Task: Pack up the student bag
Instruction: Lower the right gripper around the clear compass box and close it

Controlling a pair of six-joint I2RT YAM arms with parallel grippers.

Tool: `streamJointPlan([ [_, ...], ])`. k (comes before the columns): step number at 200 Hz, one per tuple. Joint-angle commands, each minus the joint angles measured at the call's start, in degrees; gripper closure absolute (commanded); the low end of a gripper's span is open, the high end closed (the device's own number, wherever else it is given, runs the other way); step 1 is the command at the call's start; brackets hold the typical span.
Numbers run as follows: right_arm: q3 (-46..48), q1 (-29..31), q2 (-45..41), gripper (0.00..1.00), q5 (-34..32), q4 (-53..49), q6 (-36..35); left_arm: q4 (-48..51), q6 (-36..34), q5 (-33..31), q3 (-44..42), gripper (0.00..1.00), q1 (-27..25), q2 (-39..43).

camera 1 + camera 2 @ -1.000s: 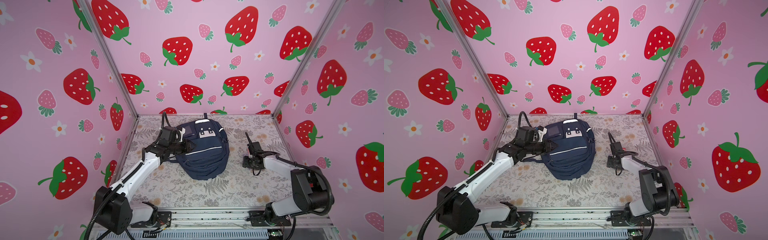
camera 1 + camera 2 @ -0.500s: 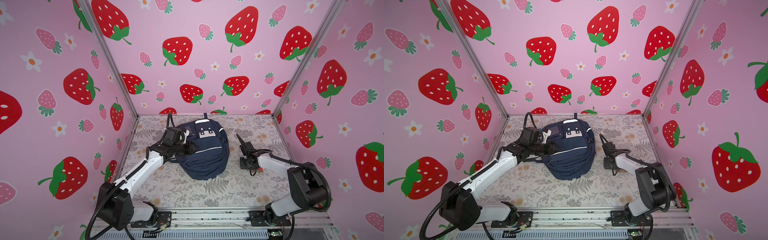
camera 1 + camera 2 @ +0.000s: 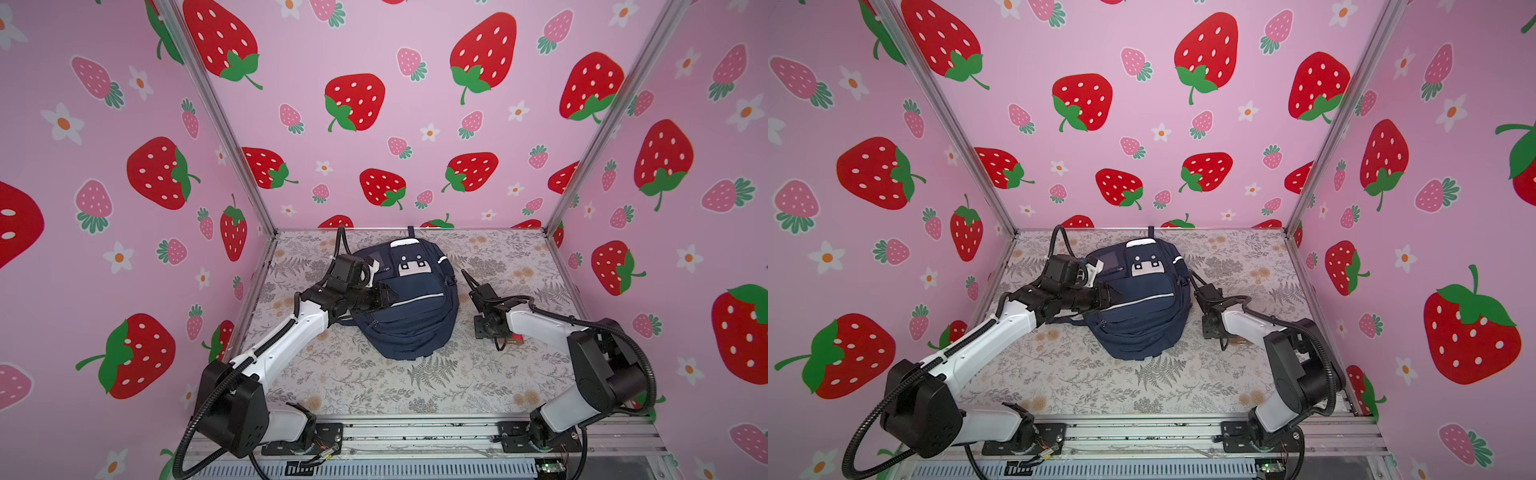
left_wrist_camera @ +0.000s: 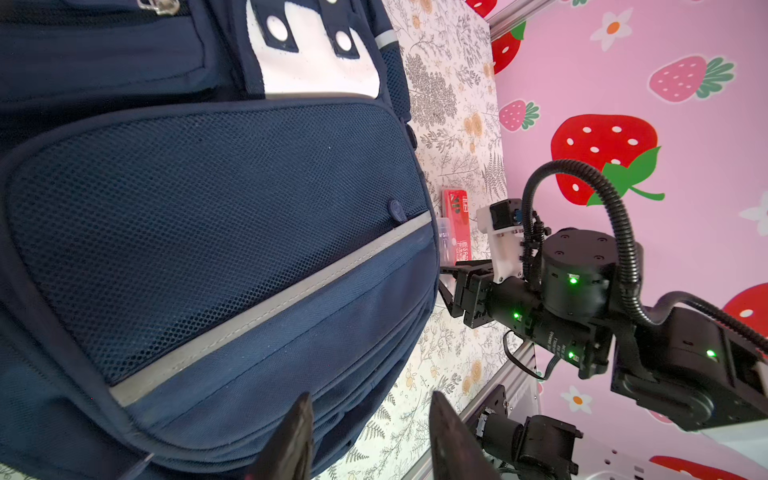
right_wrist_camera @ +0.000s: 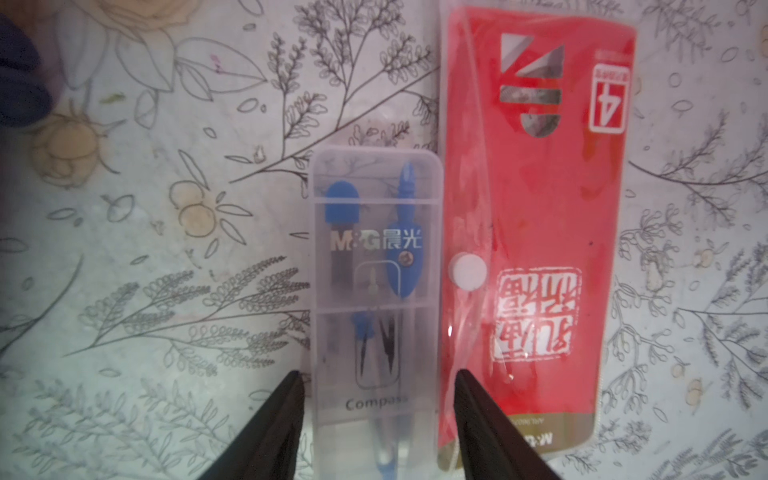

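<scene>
Only the right wrist view shows plainly a clear compass case (image 5: 376, 291) touching a red pouch (image 5: 536, 232) on the counter (image 5: 145, 249). The right gripper (image 5: 378, 374) has its jaws released, straddling the case's end. The left gripper (image 4: 370, 399) hovers over the side of the student bag (image 3: 411, 316), jaws released. The bag lies face up mid-counter: navy, mesh pocket, silver stripe, white face patch.

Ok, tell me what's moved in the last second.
The right gripper slid toward the student bag, jaws open either side of the clear compass case; the left gripper edged further over the bag. Nothing was gripped or released. The bag stayed put.
</scene>
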State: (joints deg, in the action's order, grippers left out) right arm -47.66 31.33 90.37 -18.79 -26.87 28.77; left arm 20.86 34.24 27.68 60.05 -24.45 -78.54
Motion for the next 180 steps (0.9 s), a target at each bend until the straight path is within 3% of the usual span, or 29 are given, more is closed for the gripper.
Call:
streamJointPlan([
  [1,-1.29,0.79,0.83,0.48,-0.34,-1.13,0.23,-0.30,-0.71,0.96,2.10,0.53,-0.25,-0.37],
  [70,-0.97,0.97,3.28,0.44,2.40,1.56,0.32,-0.33,-1.14,1.85,2.14,0.55,-0.25,-0.56],
  [138,-1.02,0.34,1.82,0.70,4.34,2.65,0.22,0.28,-1.00,2.94,3.38,0.54,-0.25,-0.68],
  [180,-3.41,0.89,-5.26,0.75,3.43,2.60,-3.47,0.38,0.59,4.85,5.47,0.53,0.19,-0.89],
])
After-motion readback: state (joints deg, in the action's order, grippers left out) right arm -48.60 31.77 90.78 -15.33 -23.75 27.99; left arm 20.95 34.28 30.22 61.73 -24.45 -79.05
